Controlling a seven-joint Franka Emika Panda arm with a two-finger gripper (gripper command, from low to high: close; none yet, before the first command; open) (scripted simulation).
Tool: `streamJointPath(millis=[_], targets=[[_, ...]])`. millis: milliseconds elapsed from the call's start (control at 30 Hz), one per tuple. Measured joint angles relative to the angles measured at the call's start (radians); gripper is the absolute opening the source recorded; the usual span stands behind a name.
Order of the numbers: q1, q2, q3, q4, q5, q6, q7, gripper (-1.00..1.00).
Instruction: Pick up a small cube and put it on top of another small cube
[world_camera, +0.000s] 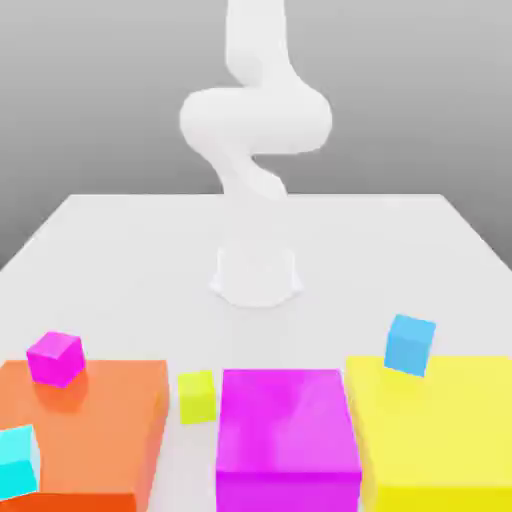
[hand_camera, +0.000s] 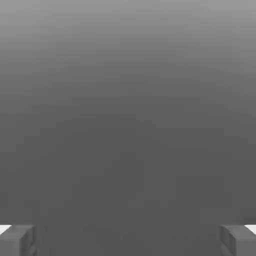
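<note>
Exterior view: we log a white arm (world_camera: 255, 120) rising from its base on a pale surface (world_camera: 120, 250). Along the near edge we see three big blocks — orange (world_camera: 100, 420) at this view's left, magenta (world_camera: 288, 435) in the middle, yellow (world_camera: 440, 430) at the right. The small lime-yellow cube (world_camera: 197, 396) sits on the surface in the gap between the orange and magenta blocks, just beside both. A small magenta cube (world_camera: 55, 358) rests on the orange block's far corner; a small cyan cube (world_camera: 17, 460) shows at the orange block's near left edge. A small blue cube (world_camera: 409, 344) stands tilted at the yellow block's far edge; we cannot tell whether it touches it.

We read no writing or labels on any object.

Hand view: the hand (hand_camera: 128, 240) shows its two grey fingertips (hand_camera: 17, 240) at opposite edges of the frame — spread wide apart, nothing between them. Behind them we see plain grey background, whereas the exterior view gives the blocks and cubes.
</note>
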Motion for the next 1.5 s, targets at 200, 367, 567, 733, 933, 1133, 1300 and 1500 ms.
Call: streamJointPath(millis=[200, 367, 567, 733, 933, 1133, 1300, 1500], targets=[[-0.092, 0.187, 0.032, -0.148, 0.035, 0.141, 0.245, 0.0], [-0.166, 0.337, 0.065, -0.266, 0.054, 0.253, 0.449, 0.0], [-0.249, 0.517, 0.099, -0.408, 0.051, 0.388, 0.711, 0.0], [-0.31, 0.668, 0.103, -0.527, 0.007, 0.502, 0.959, 0.0], [-0.28, 0.88, 0.041, -0.517, -0.087, 0.673, 1.068, 0.0], [-0.243, 0.977, 0.002, -0.5, -0.098, 0.755, 1.079, -1.0], [-0.248, 0.954, 0.007, -0.504, -0.096, 0.737, 1.077, -1.0], [-0.263, 0.749, 0.042, -0.542, -0.028, 0.568, 1.027, -1.0]])
